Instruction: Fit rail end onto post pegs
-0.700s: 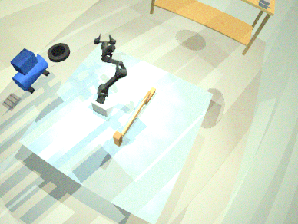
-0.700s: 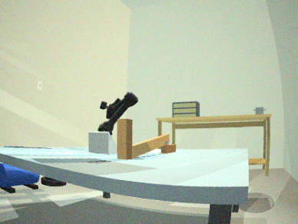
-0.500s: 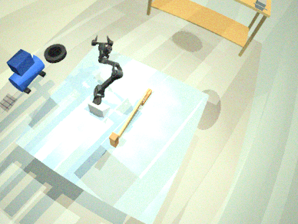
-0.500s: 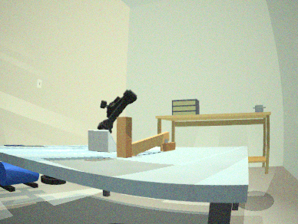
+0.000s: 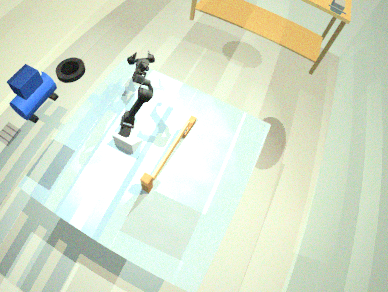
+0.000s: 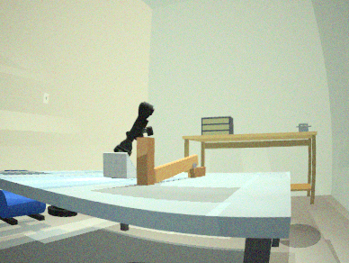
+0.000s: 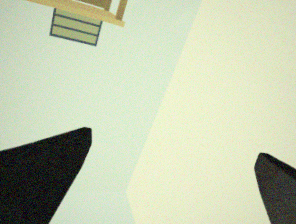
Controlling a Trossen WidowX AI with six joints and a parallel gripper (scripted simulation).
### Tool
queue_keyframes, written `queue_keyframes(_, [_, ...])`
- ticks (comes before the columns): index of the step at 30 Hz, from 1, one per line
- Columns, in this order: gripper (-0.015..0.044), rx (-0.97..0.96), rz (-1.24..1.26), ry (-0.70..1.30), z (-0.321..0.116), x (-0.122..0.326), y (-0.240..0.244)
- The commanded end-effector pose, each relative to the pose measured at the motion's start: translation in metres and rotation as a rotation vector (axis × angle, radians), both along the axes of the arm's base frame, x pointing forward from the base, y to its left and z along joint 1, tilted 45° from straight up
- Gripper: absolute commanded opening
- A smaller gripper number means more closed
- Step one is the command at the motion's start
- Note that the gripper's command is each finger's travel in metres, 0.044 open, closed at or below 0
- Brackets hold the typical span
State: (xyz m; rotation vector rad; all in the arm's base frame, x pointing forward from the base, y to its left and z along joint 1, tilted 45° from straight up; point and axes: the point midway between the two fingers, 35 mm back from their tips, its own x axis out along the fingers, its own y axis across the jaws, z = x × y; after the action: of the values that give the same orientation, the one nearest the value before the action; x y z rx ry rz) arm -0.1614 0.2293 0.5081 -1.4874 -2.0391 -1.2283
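The long wooden rail (image 5: 168,157) (image 6: 176,167) slopes from its raised far end at the footboard block (image 5: 187,132) (image 6: 199,171) down toward the table beside the upright post (image 5: 146,183) (image 6: 145,161). Its near end is low, close behind the post in the exterior view; I cannot tell whether they touch. The pegs and the holes are not visible. My gripper (image 5: 141,54) (image 7: 174,148) is open and empty, well away from the rail and post, at the far side of the arm in the top view. The wrist view shows only walls and furniture between and above the fingers.
A pale block (image 5: 126,143) (image 6: 115,165) stands at the arm's base, left of the rail. The table (image 5: 227,225) (image 6: 256,203) carries the rail parts. A wooden workbench (image 5: 265,31) (image 6: 252,136) stands beyond it. A blue machine (image 5: 34,96) is on the floor to the left.
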Motion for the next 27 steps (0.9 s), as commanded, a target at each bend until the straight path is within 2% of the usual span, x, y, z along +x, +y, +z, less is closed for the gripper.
queue_keyframes(1, [0.044,-0.004,-0.127,-0.093,-0.007,0.01,0.023])
queue_keyframes(15, [0.044,-0.034,-0.586,-0.466,-0.033,0.074,0.093])
queue_keyframes(27, [0.044,-0.1,-0.918,-0.832,-0.058,0.15,0.135])
